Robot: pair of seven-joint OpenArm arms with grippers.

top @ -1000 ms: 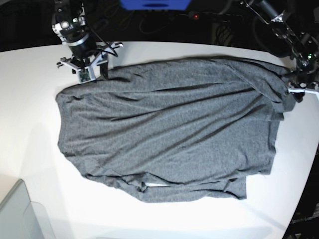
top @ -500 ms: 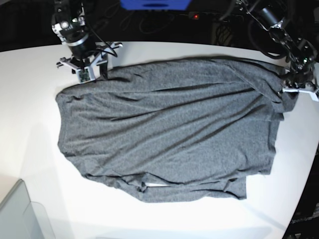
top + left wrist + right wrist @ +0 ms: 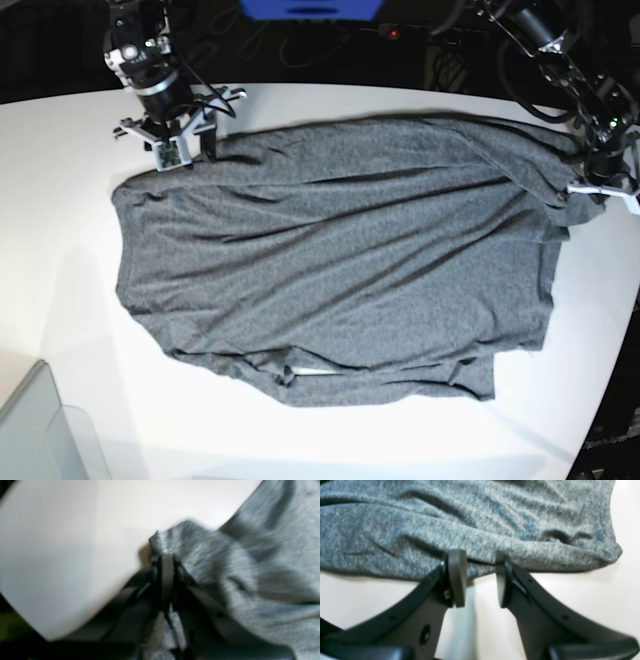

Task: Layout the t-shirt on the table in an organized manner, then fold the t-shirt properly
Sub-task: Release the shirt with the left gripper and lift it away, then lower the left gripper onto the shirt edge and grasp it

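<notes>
Plain unlabelled t-shirt (image 3: pixel 340 260) across table (image 3: pixel 60 220), no readable writing.

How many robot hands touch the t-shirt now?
2. The left hand pinches the t-shirt at its right end; the right hand straddles its top-left edge.

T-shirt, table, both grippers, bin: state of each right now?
t-shirt: spread flat on the table, wrinkled, not folded, sleeve bunched at the left gripper.
table: white, shirt lying on it.
left gripper: shut on a t-shirt edge.
right gripper: open, jaws at the shirt's edge.
bin: only a corner shows, contents unseen.
</notes>
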